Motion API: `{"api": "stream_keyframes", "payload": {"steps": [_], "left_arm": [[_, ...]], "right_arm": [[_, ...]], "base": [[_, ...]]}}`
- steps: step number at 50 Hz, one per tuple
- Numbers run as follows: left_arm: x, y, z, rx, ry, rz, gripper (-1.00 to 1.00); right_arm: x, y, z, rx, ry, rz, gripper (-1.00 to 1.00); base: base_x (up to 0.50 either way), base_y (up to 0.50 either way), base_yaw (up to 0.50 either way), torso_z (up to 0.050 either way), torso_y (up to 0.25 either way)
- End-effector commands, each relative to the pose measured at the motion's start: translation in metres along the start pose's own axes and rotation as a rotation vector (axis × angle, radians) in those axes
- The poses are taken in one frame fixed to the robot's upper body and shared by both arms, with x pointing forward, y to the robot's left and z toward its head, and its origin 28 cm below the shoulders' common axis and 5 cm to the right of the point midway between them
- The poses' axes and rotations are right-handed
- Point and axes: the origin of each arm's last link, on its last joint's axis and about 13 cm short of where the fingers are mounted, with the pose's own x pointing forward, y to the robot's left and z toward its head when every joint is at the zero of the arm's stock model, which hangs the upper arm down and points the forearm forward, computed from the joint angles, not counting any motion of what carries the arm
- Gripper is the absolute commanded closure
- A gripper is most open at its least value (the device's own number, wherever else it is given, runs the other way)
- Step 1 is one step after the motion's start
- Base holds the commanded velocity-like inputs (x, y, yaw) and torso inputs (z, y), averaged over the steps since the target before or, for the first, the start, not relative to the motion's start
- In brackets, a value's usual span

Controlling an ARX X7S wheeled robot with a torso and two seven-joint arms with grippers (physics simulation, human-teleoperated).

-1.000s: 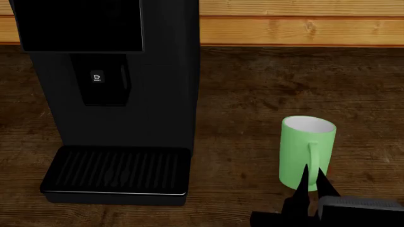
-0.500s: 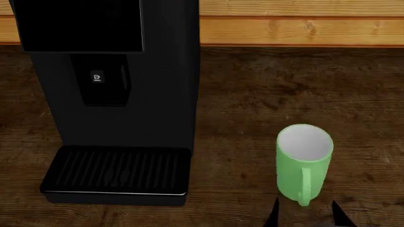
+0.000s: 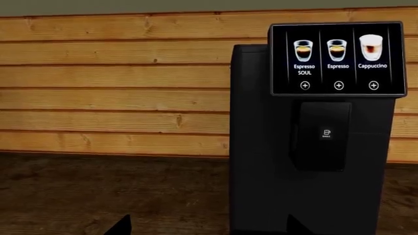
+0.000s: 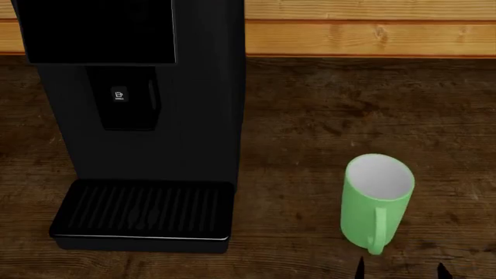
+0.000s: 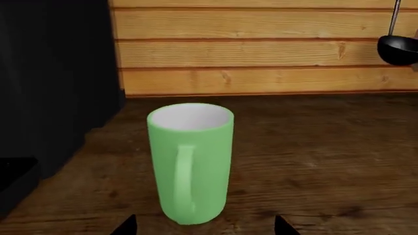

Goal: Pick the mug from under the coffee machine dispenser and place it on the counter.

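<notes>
- The right gripper (image 4: 400,271), a second ago closed around the loop handle of the tall light-green cylindrical mug (image 4: 376,200), is now spread open and drawn back to the view's bottom edge.
- The mug stands free on the dark-brown wood-grain counter (image 4: 326,116), shifted slightly.

Light-green mug (image 4: 374,203), pale grey-white inside. Matte-black coffee machine (image 4: 139,125) with ribbed black drip tray (image 4: 143,210), white cup icon on dispenser (image 4: 124,97). Dark-brown wood-grain desk (image 4: 341,116). Orange-tan knotty plank wall (image 4: 364,29).
</notes>
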Motion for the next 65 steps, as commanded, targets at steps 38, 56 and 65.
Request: {"api": "stream_keyframes", "payload": {"steps": [38,56,65], "left_arm": [[-0.016,0.004,0.012,0.050,-0.070,-0.028,-1.00],[-0.022,0.009,0.016,0.058,-0.079,-0.046,-1.00],[-0.025,0.010,0.018,0.028,-0.086,-0.073,-1.00]], "right_arm": [[-0.080,0.001,0.098,-0.073,-0.297,0.061,-1.00],[-0.092,0.000,0.103,-0.046,-0.331,0.097,-1.00],[-0.094,-0.002,0.103,-0.065,-0.351,0.098,-1.00]], "base": [[0.00,0.00,0.00,0.000,0.000],[0.00,0.00,0.00,0.000,0.000],[0.00,0.00,0.00,0.000,0.000]]}}
